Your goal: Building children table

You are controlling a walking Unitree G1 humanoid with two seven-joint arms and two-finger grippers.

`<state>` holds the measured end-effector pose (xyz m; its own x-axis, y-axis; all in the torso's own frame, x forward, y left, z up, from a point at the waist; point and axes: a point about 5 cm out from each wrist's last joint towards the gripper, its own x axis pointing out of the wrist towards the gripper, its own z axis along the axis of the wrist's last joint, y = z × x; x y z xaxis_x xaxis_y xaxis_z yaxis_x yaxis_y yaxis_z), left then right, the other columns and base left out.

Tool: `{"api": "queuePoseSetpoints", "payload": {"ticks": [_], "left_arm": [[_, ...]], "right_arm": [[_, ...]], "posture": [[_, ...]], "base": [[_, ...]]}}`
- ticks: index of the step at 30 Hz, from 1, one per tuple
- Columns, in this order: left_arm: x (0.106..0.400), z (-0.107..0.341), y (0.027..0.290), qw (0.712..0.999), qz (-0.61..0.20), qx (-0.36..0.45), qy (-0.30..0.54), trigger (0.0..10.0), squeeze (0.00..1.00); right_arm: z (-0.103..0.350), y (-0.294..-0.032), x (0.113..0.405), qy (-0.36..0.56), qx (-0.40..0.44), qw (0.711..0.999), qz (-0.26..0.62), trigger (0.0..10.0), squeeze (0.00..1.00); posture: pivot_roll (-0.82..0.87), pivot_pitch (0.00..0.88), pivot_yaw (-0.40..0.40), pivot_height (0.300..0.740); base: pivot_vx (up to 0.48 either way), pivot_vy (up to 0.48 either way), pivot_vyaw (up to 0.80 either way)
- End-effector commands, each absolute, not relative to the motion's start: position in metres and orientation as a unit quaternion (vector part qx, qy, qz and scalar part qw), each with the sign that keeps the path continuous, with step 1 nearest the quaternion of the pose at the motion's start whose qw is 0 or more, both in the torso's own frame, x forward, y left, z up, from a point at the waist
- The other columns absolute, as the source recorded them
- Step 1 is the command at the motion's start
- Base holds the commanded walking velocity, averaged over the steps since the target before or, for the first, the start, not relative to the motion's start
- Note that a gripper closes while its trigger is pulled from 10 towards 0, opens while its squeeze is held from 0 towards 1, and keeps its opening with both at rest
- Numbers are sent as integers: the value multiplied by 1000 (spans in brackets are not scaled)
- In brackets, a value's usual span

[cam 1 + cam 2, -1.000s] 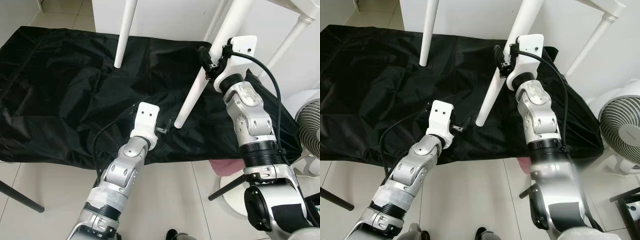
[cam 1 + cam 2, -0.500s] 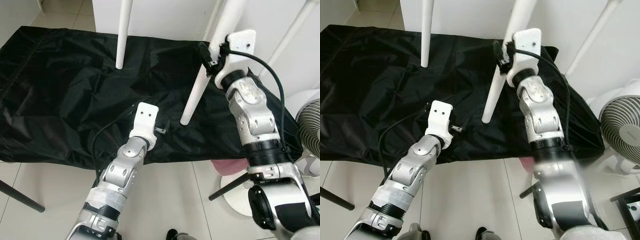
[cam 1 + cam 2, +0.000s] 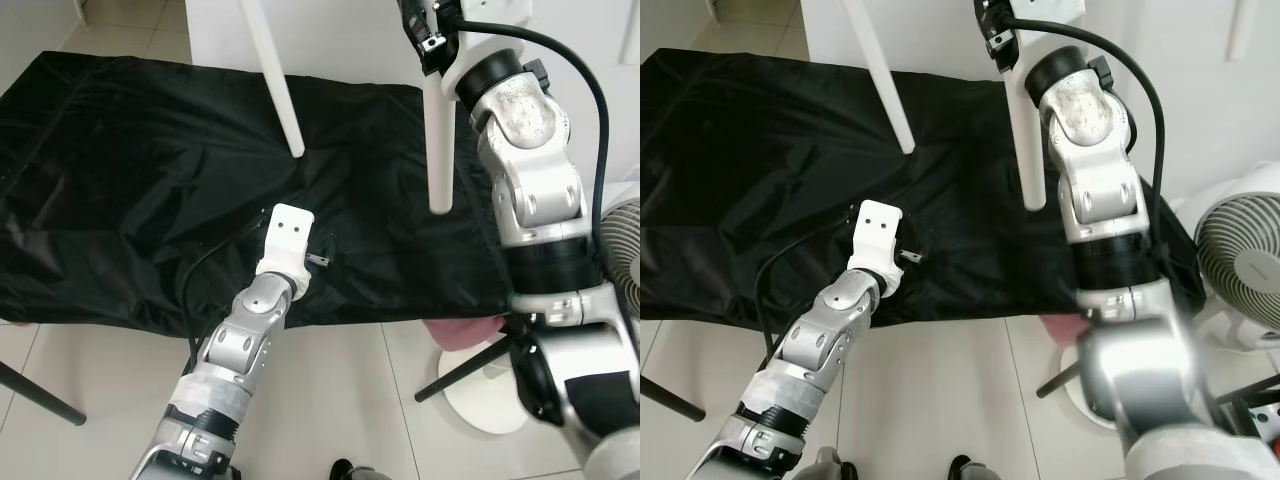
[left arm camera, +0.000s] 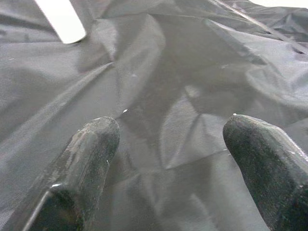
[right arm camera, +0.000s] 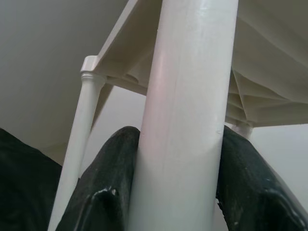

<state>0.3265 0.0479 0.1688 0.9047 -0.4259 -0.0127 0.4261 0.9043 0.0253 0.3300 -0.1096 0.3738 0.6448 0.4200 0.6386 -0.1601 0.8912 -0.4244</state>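
Overhead, right claw [image 5: 175,192] clamps a white table leg [image 5: 185,110]; left claw [image 4: 178,163] gapes, empty.

Two black fingers [image 4: 84,168] of the left gripper [image 4: 175,163] are seen spread wide apart above a crumpled black sheet [image 4: 192,62], with nothing held between them. The glossy fabric is creased into broad folds that catch the light. The rounded end of a white table leg [image 4: 61,19] is seen resting against the sheet beyond the fingers.
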Motion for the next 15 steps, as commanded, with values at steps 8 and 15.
{"api": "queuePoseSetpoints", "payload": {"ticks": [8, 15], "left_arm": [[328, 169, 54, 973, -229, 24, 7, 10000, 0], [329, 168, 54, 973, -231, 28, 10, 10000, 0]], "right_arm": [[298, -84, 294, -327, -40, 892, 309, 10000, 0], [269, -82, 292, -275, -8, 902, 332, 10000, 0]], "posture": [[45, 96, -75, 740], [41, 100, -69, 740]], "base": [[0, 0, 0], [0, 0, 0]]}}
